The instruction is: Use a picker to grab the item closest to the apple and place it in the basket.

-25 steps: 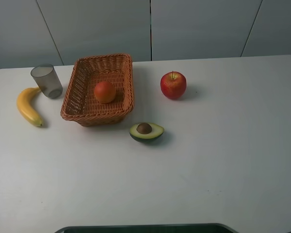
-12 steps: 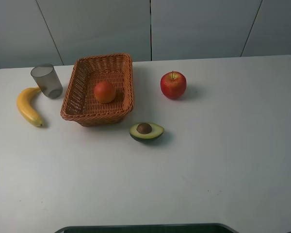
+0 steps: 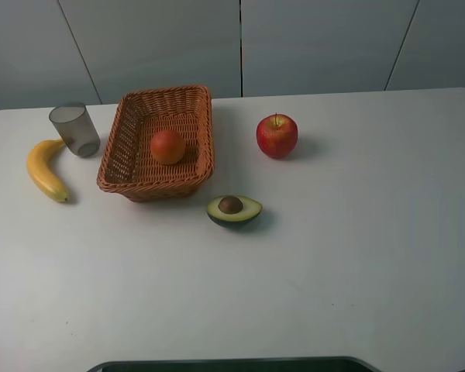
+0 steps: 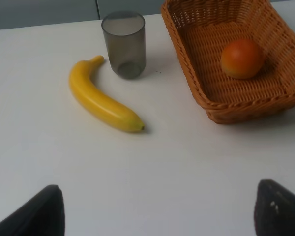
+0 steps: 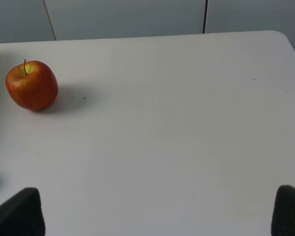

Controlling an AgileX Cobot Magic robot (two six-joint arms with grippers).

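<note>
A red apple (image 3: 277, 136) (image 5: 31, 85) stands on the white table right of the wicker basket (image 3: 136, 166) (image 4: 210, 94). Closest to the apple lies a halved avocado (image 3: 234, 210), pit up, just off the basket's near right corner. An orange (image 3: 167, 146) (image 4: 242, 58) rests inside the basket. Neither arm shows in the exterior high view. In the left wrist view my left gripper (image 4: 157, 216) is open, its dark fingertips (image 4: 39, 211) far apart above bare table near the banana. My right gripper (image 5: 152, 216) is open too, over bare table well away from the apple.
A yellow banana (image 3: 45, 169) (image 4: 102, 101) and a grey translucent cup (image 3: 74, 129) (image 4: 124, 44) sit left of the basket. The table's back edge meets a grey wall. A dark edge (image 3: 232, 364) runs along the table's front.
</note>
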